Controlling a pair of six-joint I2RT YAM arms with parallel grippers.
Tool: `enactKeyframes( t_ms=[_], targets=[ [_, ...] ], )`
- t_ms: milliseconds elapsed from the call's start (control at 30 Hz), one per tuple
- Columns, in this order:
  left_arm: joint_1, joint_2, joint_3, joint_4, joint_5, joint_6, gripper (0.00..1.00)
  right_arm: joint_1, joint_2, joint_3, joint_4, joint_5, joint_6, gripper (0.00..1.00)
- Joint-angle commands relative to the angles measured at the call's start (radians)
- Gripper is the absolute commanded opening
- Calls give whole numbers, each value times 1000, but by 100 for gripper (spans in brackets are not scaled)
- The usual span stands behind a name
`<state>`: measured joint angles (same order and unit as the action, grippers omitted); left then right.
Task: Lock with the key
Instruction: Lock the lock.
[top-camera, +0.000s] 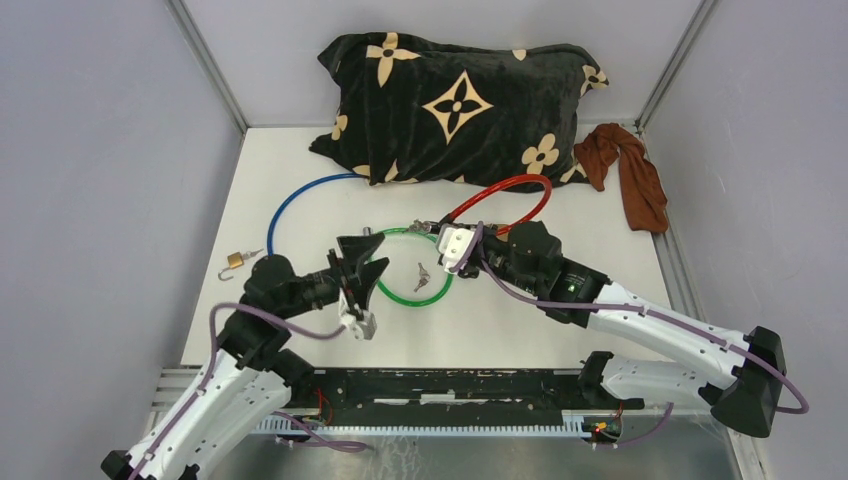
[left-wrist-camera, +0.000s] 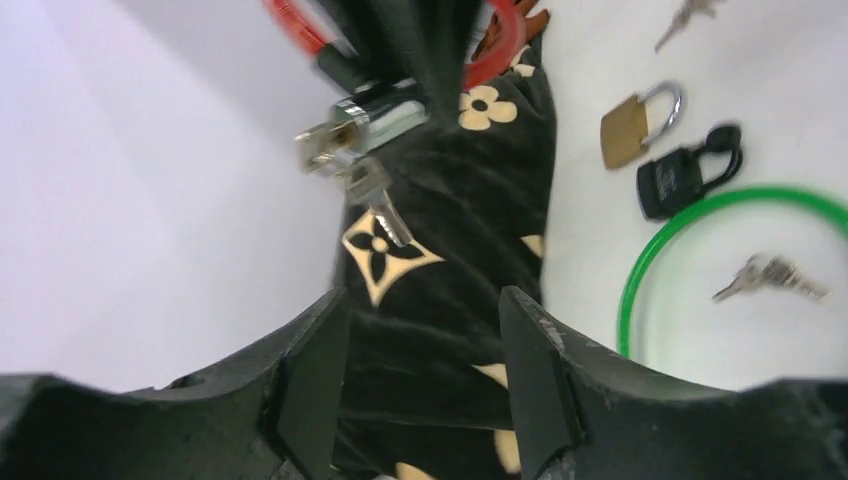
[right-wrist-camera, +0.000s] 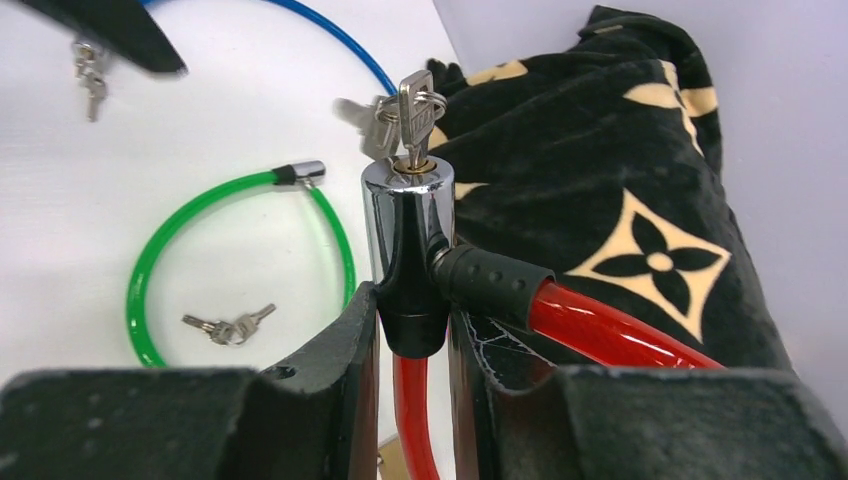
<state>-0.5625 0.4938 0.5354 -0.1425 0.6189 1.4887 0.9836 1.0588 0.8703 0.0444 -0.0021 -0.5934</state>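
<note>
red cable lock (right-wrist-camera: 405, 250): base of the head hidden between the right gripper (right-wrist-camera: 412, 330) fingers; cable runs off the bottom edge.
key (right-wrist-camera: 415, 105): blade buried in the cylinder; second key on the ring behind it is blurred.
left wrist view: lock head and key smeared, red cable cut by the top edge.
green cable (left-wrist-camera: 760, 193): runs off the right edge; in the top view its left arc is hidden behind the left gripper (top-camera: 368, 255).
blue cable (top-camera: 290, 193): far end lost at the pillow (top-camera: 460, 100) edge.
loose keys (left-wrist-camera: 690, 15): cut by the top edge.
</note>
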Motion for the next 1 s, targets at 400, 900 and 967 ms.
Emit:
enactKeyframes(
  t_ms=[400,900,967],
  targets=[
    [0,364,382,119,-14,-2054,53,7,23,16,131,107,-86,0],
    [51,463,483,-8,-272,-2474,55,22,35,-10,207,221,-126,0],
    [51,477,492,-18,-291,-2509,55,24,47,-8,224,243,-139,0]
  ],
)
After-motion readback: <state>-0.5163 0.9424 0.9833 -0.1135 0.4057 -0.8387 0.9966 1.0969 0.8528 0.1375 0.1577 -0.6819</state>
